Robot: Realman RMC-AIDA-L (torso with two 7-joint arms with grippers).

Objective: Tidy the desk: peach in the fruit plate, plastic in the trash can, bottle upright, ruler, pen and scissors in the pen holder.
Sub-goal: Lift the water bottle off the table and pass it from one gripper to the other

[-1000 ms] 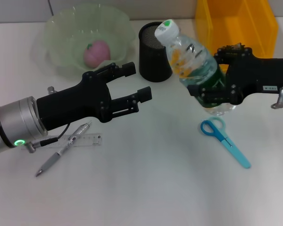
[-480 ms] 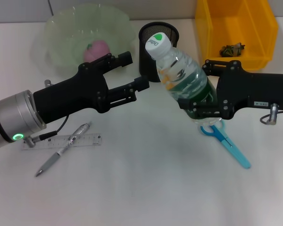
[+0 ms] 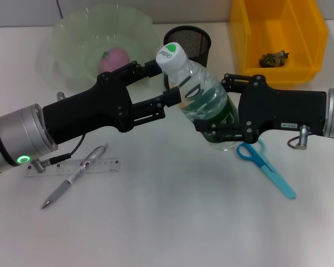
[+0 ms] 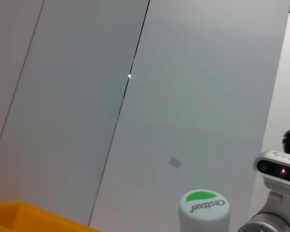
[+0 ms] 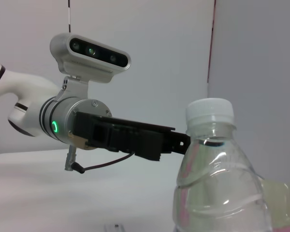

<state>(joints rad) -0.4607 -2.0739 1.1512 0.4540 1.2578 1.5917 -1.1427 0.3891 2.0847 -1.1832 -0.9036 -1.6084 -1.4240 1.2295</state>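
Note:
My right gripper point(image 3: 225, 105) is shut on the lower body of a clear water bottle point(image 3: 203, 100) and holds it tilted above the desk, its white-and-green cap point(image 3: 171, 54) pointing up and left. My left gripper point(image 3: 162, 83) is open, its fingertips just short of the bottle's neck. The cap also shows in the left wrist view point(image 4: 203, 209), and the bottle in the right wrist view point(image 5: 217, 183). A pink peach point(image 3: 116, 57) lies in the green plate point(image 3: 67, 33). A black mesh pen holder point(image 3: 196, 38) stands behind the bottle. Blue scissors point(image 3: 270, 167), a ruler point(image 3: 103, 165) and a pen point(image 3: 72, 178) lie on the desk.
A yellow bin point(image 3: 278, 22) at the back right holds a crumpled piece of plastic point(image 3: 274, 57). The left arm point(image 5: 121, 137) and its wrist camera point(image 5: 89, 53) show in the right wrist view. The desk is white.
My right gripper has carried the bottle left, so its neck now lies just in front of my left gripper's open fingers. The left gripper has shifted slightly back and right.

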